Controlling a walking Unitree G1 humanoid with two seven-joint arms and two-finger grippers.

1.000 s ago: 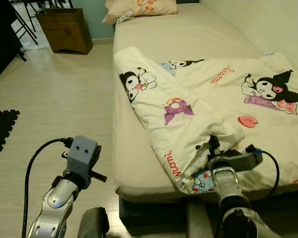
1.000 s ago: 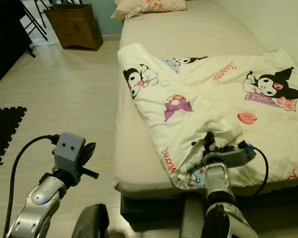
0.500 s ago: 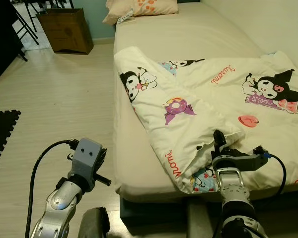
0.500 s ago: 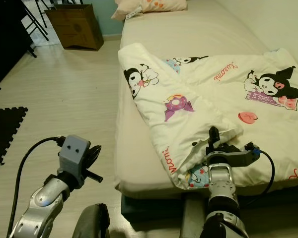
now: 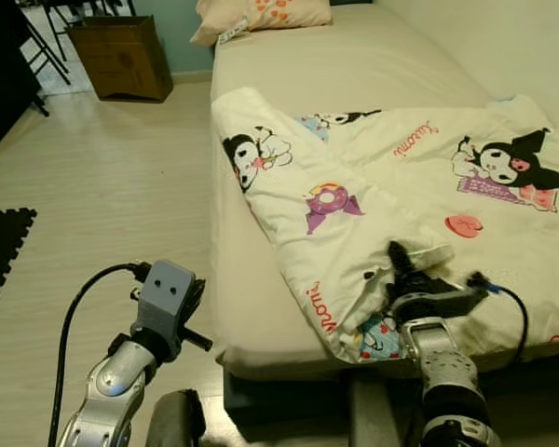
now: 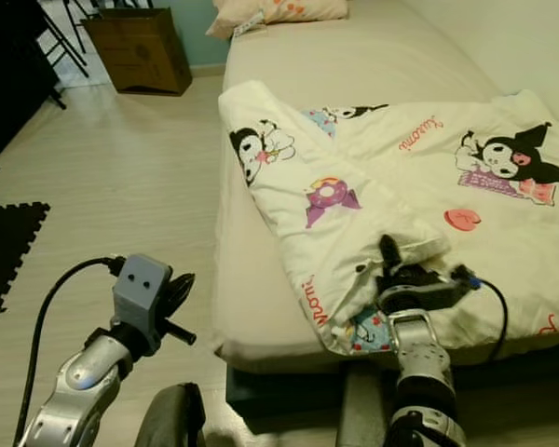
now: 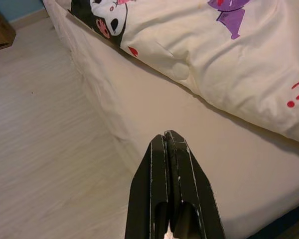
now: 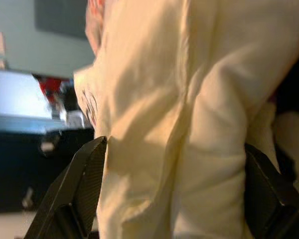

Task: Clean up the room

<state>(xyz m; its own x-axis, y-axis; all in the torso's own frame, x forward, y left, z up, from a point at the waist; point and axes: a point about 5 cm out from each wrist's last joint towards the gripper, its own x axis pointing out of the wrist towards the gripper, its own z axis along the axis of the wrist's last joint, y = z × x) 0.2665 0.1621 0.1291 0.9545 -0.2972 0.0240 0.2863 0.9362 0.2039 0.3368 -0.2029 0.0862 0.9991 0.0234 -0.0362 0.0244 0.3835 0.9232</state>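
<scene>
Cream printed fabric fills the gap between the right gripper's (image 5: 398, 263) fingers: they stand wide with a thick fold of the blanket (image 5: 391, 200) between them, at the near edge of the bed (image 5: 354, 65). The blanket lies rumpled and folded back across the mattress. To do this well, I judge the gripper should close firmly on the fold, then draw it evenly toward the pillow (image 5: 265, 14). The left gripper (image 7: 172, 189), fingers pressed together and empty, hovers beside the mattress. Red script on the blanket is too small to read surely.
</scene>
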